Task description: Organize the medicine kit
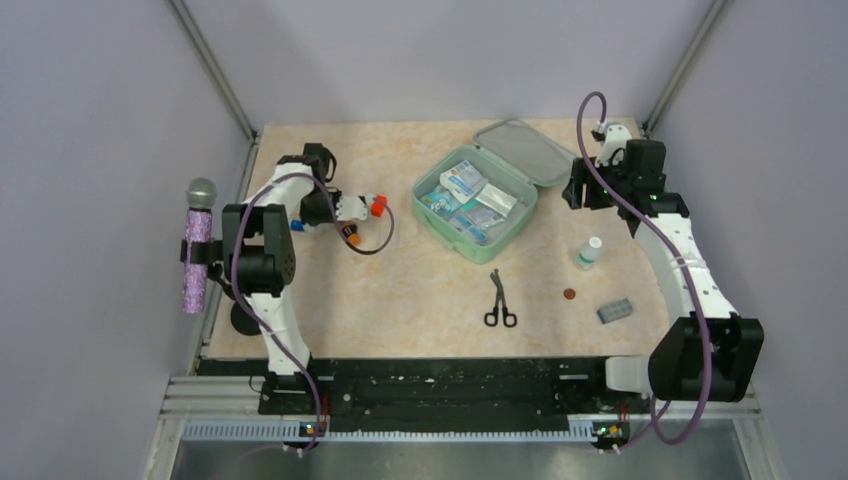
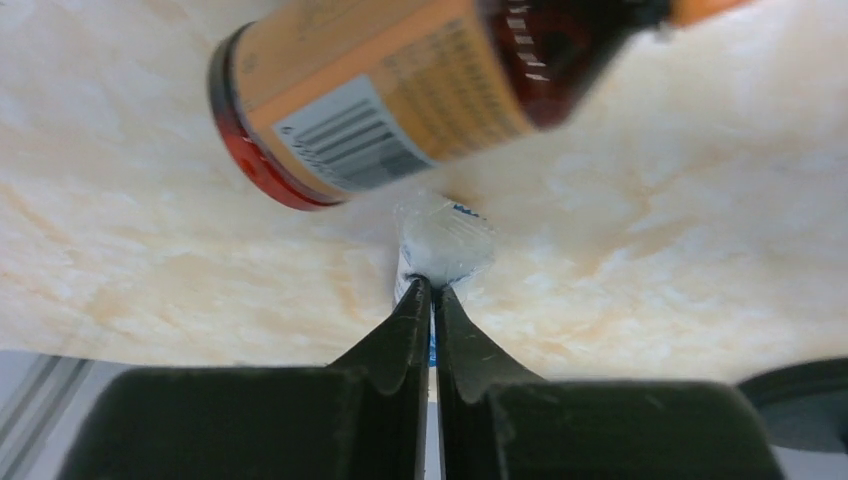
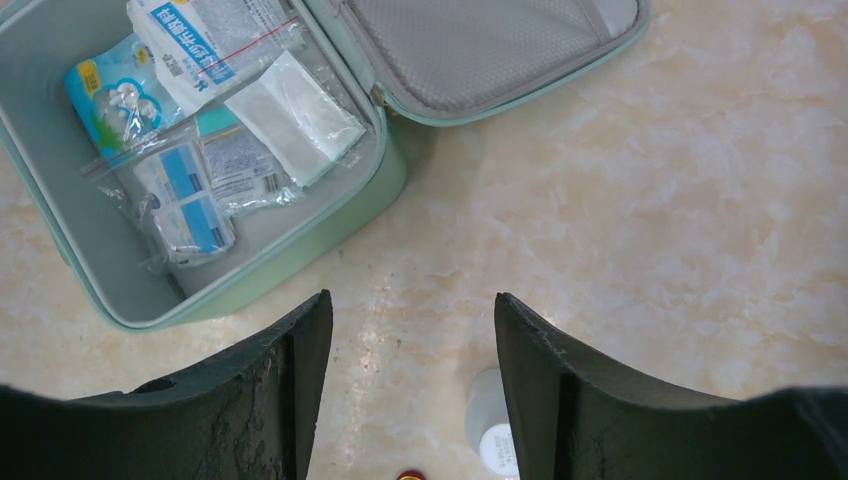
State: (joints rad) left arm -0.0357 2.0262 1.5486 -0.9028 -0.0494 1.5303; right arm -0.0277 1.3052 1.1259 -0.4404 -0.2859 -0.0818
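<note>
Well, my left claw (image 2: 432,287) is clenched on a thin clear packet (image 2: 445,240) at the far left, just beside an orange bottle (image 2: 380,90). My right claw (image 3: 410,305) hangs spread, just right of the kit (image 1: 520,150), which sits lid-open at far centre.

No word or number can be read clearly. Just beyond the left claw (image 2: 432,287), the bottle (image 2: 400,95) has an orange label with a white barcode panel, its print blurred. The packet (image 2: 445,240) pinched at its tips shows illegible blue marks. Ahead-left of the right claw (image 3: 412,310), in the kit (image 3: 300,270), pouches (image 3: 185,45) carry blue print, one a barcode, all too small to read.
</note>
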